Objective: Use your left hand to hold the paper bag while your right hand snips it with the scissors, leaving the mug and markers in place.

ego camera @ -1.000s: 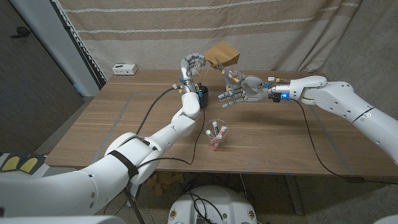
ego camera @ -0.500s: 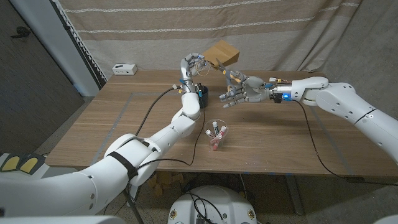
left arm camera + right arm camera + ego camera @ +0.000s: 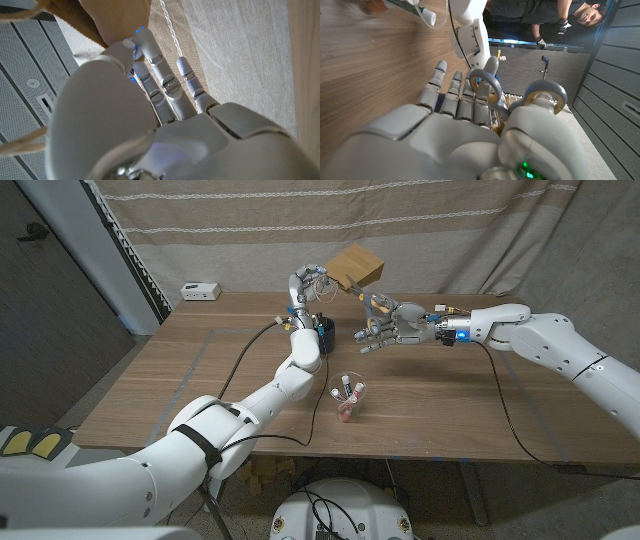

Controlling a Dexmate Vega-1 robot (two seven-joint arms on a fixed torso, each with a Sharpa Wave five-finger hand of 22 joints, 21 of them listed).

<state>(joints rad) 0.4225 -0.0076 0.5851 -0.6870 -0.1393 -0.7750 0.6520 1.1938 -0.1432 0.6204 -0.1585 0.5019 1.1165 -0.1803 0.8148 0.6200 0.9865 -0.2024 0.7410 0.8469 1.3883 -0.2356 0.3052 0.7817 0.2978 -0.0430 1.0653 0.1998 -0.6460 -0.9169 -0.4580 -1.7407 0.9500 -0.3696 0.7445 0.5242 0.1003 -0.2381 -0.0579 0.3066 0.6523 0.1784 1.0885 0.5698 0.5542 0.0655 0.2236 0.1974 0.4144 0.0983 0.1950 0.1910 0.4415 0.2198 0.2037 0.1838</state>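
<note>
We note the right hand [image 3: 392,323] about as near the paper bag [image 3: 356,266] as before, gripping scissors [image 3: 520,97], left hand [image 3: 306,284] pinching the bag aloft.

No legible text, label, brand, number or sign on anything in view.

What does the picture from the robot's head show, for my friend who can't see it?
The robot's left hand holds a brown paper bag up above a wooden table, while its right hand holds scissors close beside it. A dark mug and a clear cup of markers stand on the table.
</note>
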